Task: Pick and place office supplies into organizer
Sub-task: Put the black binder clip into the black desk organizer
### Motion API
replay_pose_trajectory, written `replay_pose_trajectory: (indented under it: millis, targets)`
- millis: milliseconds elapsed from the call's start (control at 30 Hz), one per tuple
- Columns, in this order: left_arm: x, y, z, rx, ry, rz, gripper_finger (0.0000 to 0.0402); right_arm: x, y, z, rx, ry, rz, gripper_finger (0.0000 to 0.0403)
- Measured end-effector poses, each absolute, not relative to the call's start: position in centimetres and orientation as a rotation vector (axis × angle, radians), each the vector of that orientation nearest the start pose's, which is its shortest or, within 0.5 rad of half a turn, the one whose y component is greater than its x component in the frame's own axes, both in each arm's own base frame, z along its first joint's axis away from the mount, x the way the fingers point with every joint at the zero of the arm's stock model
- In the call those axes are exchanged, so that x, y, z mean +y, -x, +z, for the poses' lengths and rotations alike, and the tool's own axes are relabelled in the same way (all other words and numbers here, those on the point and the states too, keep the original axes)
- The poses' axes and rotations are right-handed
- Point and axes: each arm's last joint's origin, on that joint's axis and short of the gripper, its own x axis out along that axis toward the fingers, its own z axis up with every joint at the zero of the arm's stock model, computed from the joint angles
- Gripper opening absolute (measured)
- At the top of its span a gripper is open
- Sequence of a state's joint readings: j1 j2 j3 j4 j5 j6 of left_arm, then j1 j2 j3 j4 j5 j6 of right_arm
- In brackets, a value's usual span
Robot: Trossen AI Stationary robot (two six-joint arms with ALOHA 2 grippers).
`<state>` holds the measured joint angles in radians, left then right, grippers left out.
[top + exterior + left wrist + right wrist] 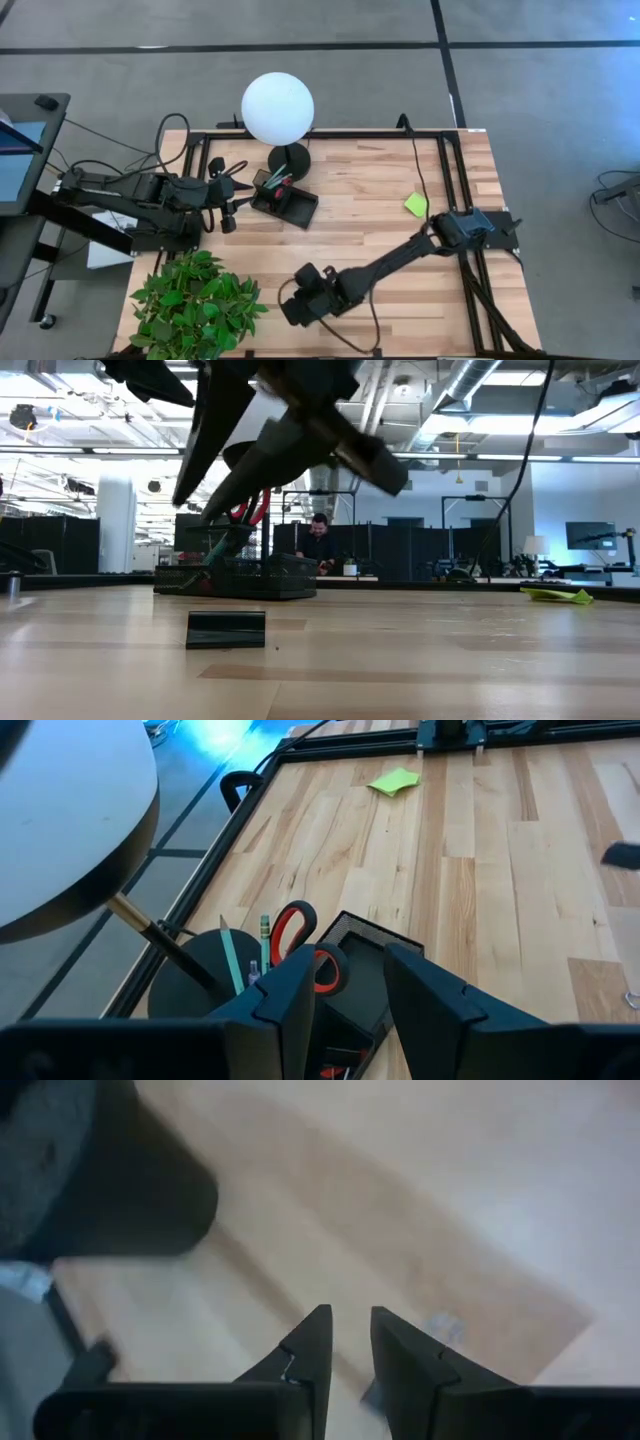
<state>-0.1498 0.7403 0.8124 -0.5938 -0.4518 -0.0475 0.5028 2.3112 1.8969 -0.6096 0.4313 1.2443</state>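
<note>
reaching: my right claw (300, 305) narrow, empty, near table front; next, locate an item for the organizer (285, 203).

Scissors (276, 183) in organizer (285, 203)

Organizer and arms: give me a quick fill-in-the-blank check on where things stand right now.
1. The red-handled scissors stand in the ____.
2. The sticky-note pad lies on the table, nearer the ____ arm's base.
3. The left hand hangs over the organizer with its fingers ____.
4. The right hand points down at bare ____, holding nothing.

Missing words: organizer; right; open; wood
</note>
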Motion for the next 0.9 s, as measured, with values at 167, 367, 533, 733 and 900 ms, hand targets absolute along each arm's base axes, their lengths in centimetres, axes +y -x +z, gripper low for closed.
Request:
replay_pose_trajectory:
  millis: [167,367,533,733,900]
  targets:
    - [-0.9,-14.7,31.2,0.494,-0.118,0.304,0.0118,21.4,-45.3,17.5,0.959,-0.845,-0.31,0.0066]
    - [-0.9,-14.7,31.2,0.497,-0.135,0.3,0.0118,21.0,-46.2,17.9,1.022,-0.919,-0.128,0.0066]
    - [-0.9,-14.7,31.2,0.497,-0.138,0.299,0.0118,22.4,-45.3,17.7,1.074,-0.968,-0.127,0.0066]
    - [-0.9,-14.7,31.3,0.485,-0.116,0.307,0.0118,22.6,-43.2,15.9,1.136,-0.915,-0.394,0.0065]
    - [-0.9,-14.7,31.3,0.485,-0.112,0.308,0.0118,22.0,-44.2,16.2,1.073,-0.919,-0.326,0.0065]
